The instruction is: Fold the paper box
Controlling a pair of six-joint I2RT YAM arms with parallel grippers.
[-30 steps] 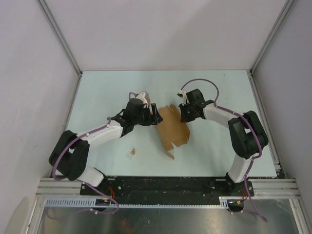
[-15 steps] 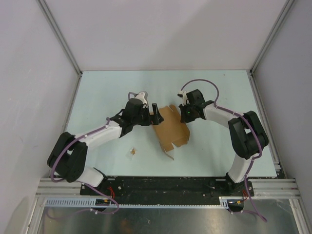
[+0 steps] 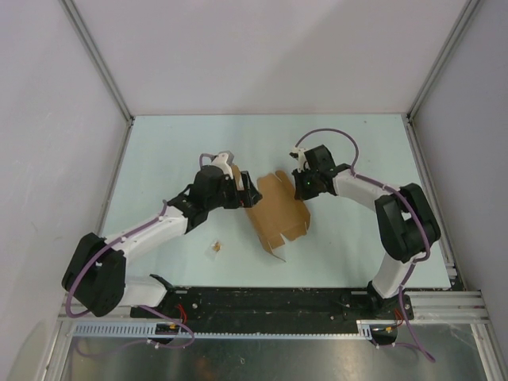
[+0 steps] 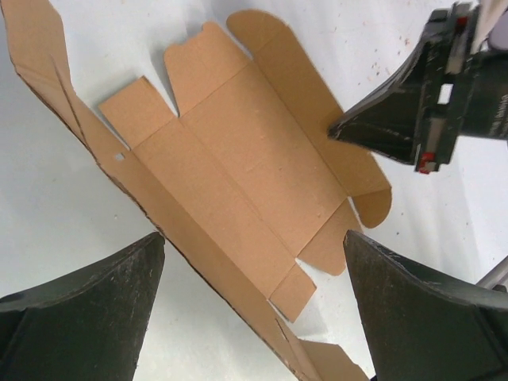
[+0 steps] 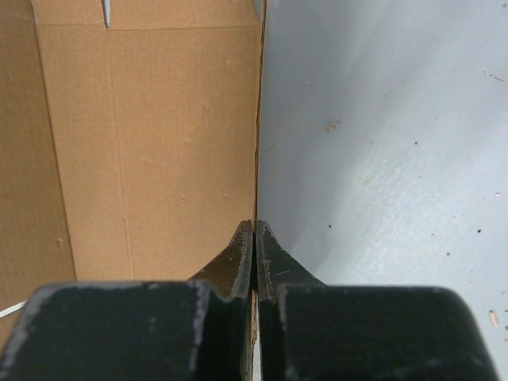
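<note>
The paper box (image 3: 278,210) is a flat brown die-cut cardboard sheet with tabs and flaps, lying in the middle of the table. My right gripper (image 3: 302,187) is shut on the sheet's far right edge; in the right wrist view the cardboard edge (image 5: 255,143) runs straight into the closed fingertips (image 5: 254,226). My left gripper (image 3: 248,193) is open and empty at the sheet's left side. In the left wrist view the sheet (image 4: 238,159) lies spread between my two wide-apart fingers (image 4: 87,309), and the right gripper (image 4: 381,127) shows at its far edge.
A tiny brown scrap (image 3: 216,248) lies on the pale table (image 3: 182,143) left of the sheet's near end. Grey walls with metal frame posts (image 3: 95,59) enclose the table. The arm bases sit on a black rail (image 3: 270,302) at the near edge.
My left arm has stretched out and its gripper has shifted slightly left and up at the sheet's left edge. The right gripper has kept its hold on the sheet's far right edge.
</note>
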